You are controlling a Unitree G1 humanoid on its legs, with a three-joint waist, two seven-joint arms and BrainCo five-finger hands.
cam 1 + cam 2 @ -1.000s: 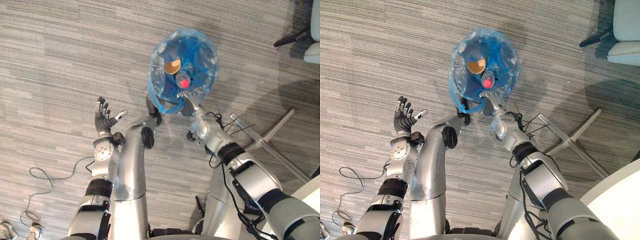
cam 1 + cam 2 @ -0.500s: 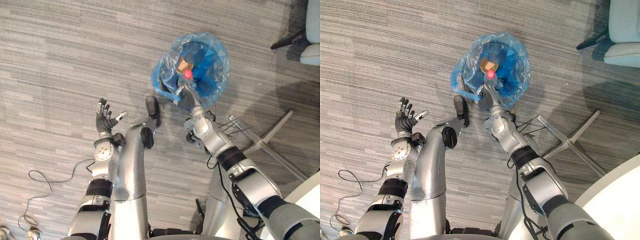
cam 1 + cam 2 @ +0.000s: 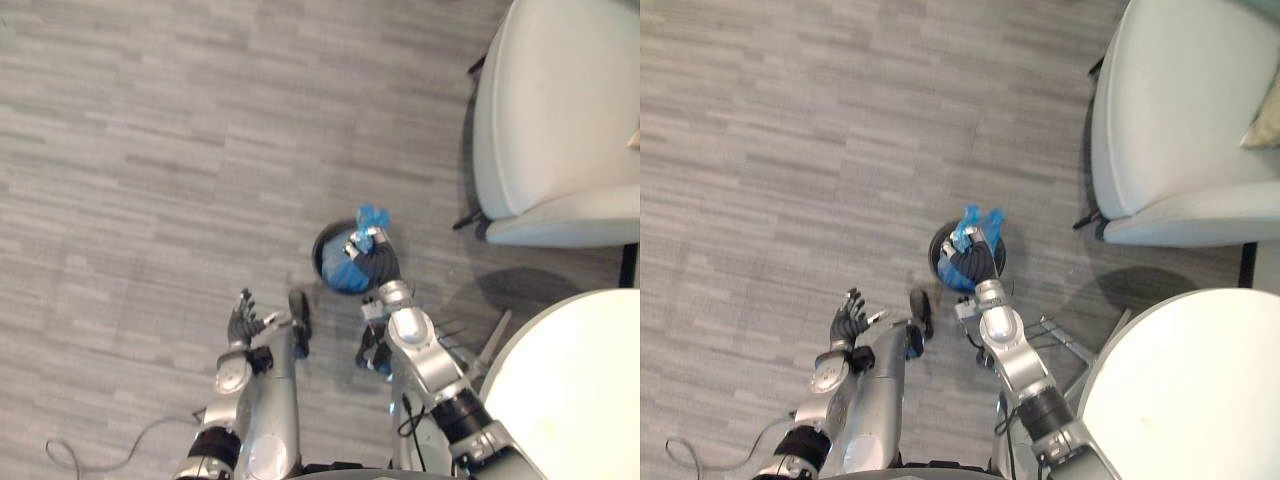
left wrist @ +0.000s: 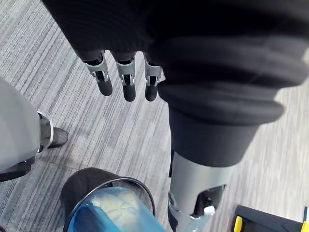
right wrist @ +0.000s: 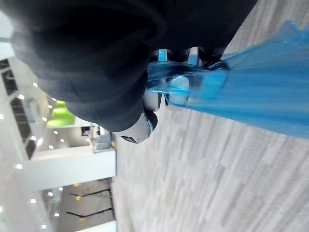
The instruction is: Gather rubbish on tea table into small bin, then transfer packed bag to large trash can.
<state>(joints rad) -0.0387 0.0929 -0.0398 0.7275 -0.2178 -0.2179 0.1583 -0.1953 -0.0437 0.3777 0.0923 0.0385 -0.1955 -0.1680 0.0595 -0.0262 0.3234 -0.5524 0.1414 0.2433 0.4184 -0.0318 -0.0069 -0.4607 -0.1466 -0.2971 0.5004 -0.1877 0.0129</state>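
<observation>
Left eye view: the right arm reaches forward, with the right hand [image 3: 366, 254] clenched on the gathered neck of the translucent blue plastic rubbish bag [image 3: 347, 275]; the bag's body sits within the rim of the small round black bin [image 3: 321, 262] on the grey striped carpet floor [image 3: 150, 150], near a white armchair [image 3: 560, 110]. The left hand [image 3: 241, 320] is raised — fingers spread, holding nothing. Left wrist view: the fingers [image 4: 126, 82] are straight, above the bin. Right wrist view: the hand is curled round the blue film — grip closed.
</observation>
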